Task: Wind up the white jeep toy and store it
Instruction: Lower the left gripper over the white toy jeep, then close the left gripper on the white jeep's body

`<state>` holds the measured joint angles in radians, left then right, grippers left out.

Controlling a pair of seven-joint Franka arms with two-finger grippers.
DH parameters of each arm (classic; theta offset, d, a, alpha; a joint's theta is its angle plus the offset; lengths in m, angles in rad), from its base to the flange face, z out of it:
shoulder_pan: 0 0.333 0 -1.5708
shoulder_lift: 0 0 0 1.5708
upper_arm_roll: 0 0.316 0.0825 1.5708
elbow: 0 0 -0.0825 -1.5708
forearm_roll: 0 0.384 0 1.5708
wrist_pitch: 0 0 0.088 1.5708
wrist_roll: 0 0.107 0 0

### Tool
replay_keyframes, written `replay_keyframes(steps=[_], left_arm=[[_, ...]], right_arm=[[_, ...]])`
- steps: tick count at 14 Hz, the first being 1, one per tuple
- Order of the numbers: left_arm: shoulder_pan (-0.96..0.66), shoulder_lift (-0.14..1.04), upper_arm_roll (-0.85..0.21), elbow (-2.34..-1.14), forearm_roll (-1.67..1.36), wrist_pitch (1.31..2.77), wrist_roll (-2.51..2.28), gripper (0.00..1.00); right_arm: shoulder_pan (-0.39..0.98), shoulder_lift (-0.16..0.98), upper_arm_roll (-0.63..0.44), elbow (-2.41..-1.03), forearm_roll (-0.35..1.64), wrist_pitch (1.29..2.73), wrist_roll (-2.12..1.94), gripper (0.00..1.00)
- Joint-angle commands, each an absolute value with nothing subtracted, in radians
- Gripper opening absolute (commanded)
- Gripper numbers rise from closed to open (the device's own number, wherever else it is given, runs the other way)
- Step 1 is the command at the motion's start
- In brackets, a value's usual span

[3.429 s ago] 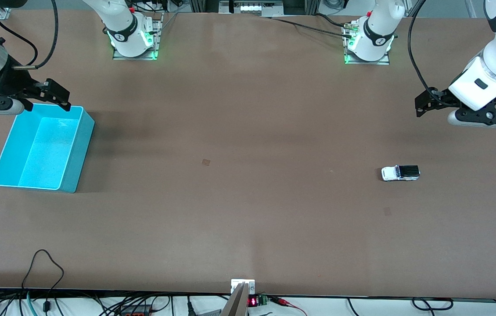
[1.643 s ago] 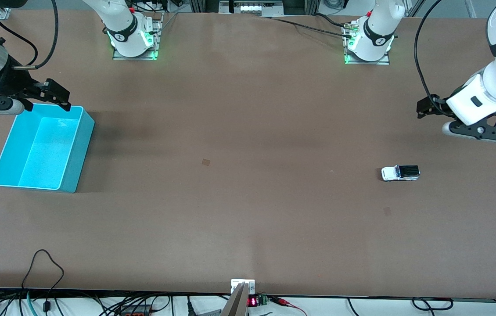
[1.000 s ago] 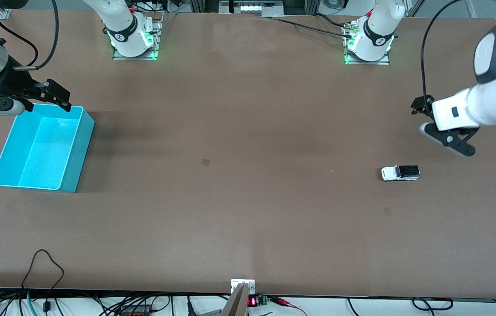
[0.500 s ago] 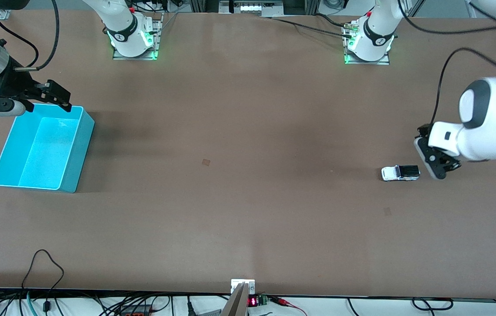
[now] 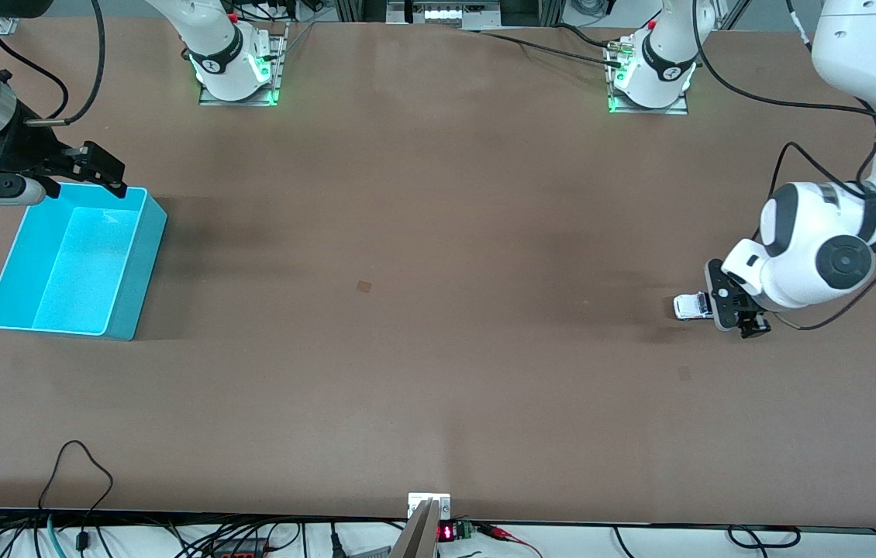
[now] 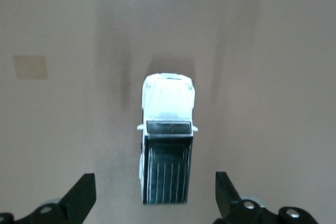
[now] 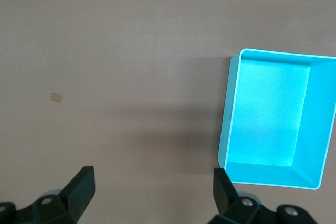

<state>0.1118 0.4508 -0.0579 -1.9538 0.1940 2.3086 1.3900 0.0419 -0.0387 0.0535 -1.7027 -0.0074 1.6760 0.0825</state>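
Step in hand looks like the approach for the first pick: the left gripper (image 5: 732, 306) is hanging low over the black-roofed rear of the white jeep toy (image 5: 692, 306), fingers spread wide and holding nothing; in the left wrist view the two fingertips (image 6: 79, 198) are sitting either side of the jeep's (image 6: 167, 145) rear end with clear gaps, not touching it. The jeep is standing on its wheels on the brown table (image 5: 438, 349) toward the left arm's end, roughly midway between the robots' edge and the front camera's edge. The next move probably calls for a short drop and a squeeze across the body sides, keeping the wheels free so it can be dragged back to wind; the jeep is tiny, so centering matters or it may skid out. The right gripper (image 5: 101, 170) is waiting over the robot-side rim of the cyan bin (image 5: 143, 256), spread apart and empty. The bin is sitting well apart from the jeep, at the right arm's end of the table, and its floor is showing bare. Open tabletop is lying between the two, only a small tape mark (image 5: 363, 286) there, so room for a pull-back run and a carry across looks ample. Neither item is sitting near a table edge.
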Motion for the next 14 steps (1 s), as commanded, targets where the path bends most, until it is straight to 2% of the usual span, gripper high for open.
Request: replay_keyframes(steps=[1, 5, 6, 7, 9, 10, 14], left_arm=[[0.115, 0.443, -0.061, -1.996, 0.242, 2.349, 1.416, 1.00], [0.117, 0.486, -0.061, -2.020, 0.244, 2.443, 1.414, 1.00], [0.118, 0.491, -0.063, -2.020, 0.244, 2.447, 1.414, 0.93], [0.118, 0.489, -0.063, -2.020, 0.244, 2.445, 1.417, 0.81], [0.126, 0.489, -0.063, -2.014, 0.244, 2.445, 1.500, 0.39], [0.129, 0.488, -0.066, -2.013, 0.244, 2.444, 1.541, 0.32], [0.129, 0.492, -0.068, -2.013, 0.244, 2.444, 1.558, 0.31]], right_arm=[[0.044, -0.041, 0.057, -1.701, -0.014, 1.674, 0.097, 1.00], [0.044, -0.043, 0.057, -1.701, -0.014, 1.672, 0.097, 1.00], [0.044, -0.044, 0.057, -1.701, -0.012, 1.672, 0.097, 1.00], [0.044, -0.044, 0.057, -1.701, -0.009, 1.672, 0.097, 1.00], [0.044, -0.044, 0.057, -1.701, -0.009, 1.674, 0.097, 1.00], [0.044, -0.044, 0.057, -1.701, -0.009, 1.672, 0.097, 1.00], [0.043, -0.044, 0.057, -1.701, -0.009, 1.672, 0.095, 1.00]])
